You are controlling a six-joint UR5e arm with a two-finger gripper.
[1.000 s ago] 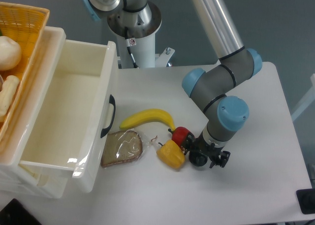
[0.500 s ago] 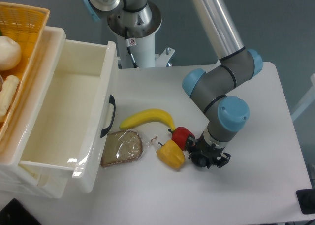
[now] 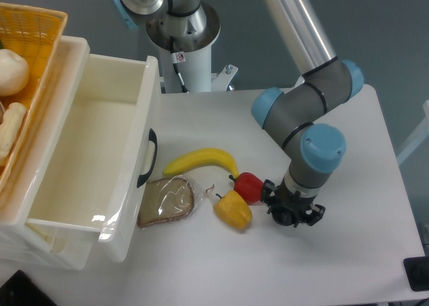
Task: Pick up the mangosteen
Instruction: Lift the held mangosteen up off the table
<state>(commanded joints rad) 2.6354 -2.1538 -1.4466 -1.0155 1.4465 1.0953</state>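
the mangosteen is hidden under the claw (image 3: 293,211) beside the red pepper (image 3: 249,186), its jaw state cannot be told, and a slippery, firm fruit is judged best gripped across its middle.

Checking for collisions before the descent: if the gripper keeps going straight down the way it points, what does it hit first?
Probably the mangosteen or the table: the gripper points down, hiding whatever is below. The red pepper sits beside it, apparently outside that line.
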